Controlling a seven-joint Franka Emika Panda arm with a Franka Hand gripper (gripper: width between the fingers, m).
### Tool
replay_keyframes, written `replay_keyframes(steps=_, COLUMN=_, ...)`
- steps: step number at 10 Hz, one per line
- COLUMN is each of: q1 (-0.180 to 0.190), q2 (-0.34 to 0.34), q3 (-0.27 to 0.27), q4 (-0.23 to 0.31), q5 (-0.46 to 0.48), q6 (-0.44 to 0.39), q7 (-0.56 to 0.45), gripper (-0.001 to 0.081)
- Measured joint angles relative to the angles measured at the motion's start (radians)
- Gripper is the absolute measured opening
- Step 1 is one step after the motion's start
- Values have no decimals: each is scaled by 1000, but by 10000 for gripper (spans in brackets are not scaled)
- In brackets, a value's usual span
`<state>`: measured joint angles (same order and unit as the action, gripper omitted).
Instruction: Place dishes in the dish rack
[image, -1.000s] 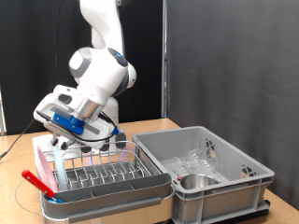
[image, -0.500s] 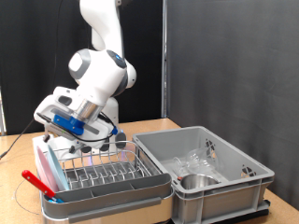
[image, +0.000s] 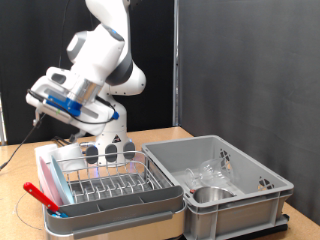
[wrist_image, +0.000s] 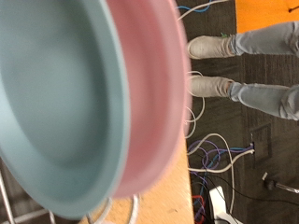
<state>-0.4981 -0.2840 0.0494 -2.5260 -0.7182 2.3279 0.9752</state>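
Near desk edge, toward the exterior view's left corner: dish rack (image: 152, 178), wire slots in a grey and steel tray. A red utensil (image: 38, 194) is seen leaning at the rack's outer end. A pale blue upright shape is seen in the slots beside it, too small to identify from that view.

Near edge, toward the exterior view's right corner: large grey crate (image: 250, 205), just beside the rack. A steel bowl (image: 208, 194) and clear glass pieces (image: 218, 170) are held inside it, so those dishes are not racked.

In the wrist view, the frame is filled by a light blue plate (wrist_image: 56, 93) with a pink plate (wrist_image: 149, 84) right against it, both on edge. A bit of rack wire is seen below them. Whether the two plates touch cannot be told.

Further back: gripper (image: 40, 108) is raised well above the rack's outer end, tilted, clear of the dishes. Nothing is seen between the fingers. The fingers are open in the exterior view, and not seen in the wrist view.

Beyond the desk edge, in the wrist view: cables (wrist_image: 220, 154) on the floor and a person's legs (wrist_image: 252, 42). A black curtain (image: 240, 60) is seen behind the desk.
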Motion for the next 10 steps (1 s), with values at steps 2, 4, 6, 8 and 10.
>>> replay_keyframes(steps=2, q1=1, q2=-14, q3=1, q4=-1, q5=8, q6=-20, q7=-11, gripper=811)
replay_keyframes(steps=4, q1=37, q2=-12, q3=-31, q4=-14, q5=197, q6=51, q7=-168, gripper=811)
replay_keyframes(steps=6, q1=108, q2=-23, q3=-48, q4=-5, q5=385, q6=38, q7=-354, gripper=811)
replay_keyframes(steps=8, q1=166, q2=-35, q3=-29, q4=18, q5=464, q6=0, q7=-403, gripper=811)
replay_keyframes(steps=10, q1=178, q2=-44, q3=15, q4=35, q5=467, q6=-19, q7=-338, gripper=811)
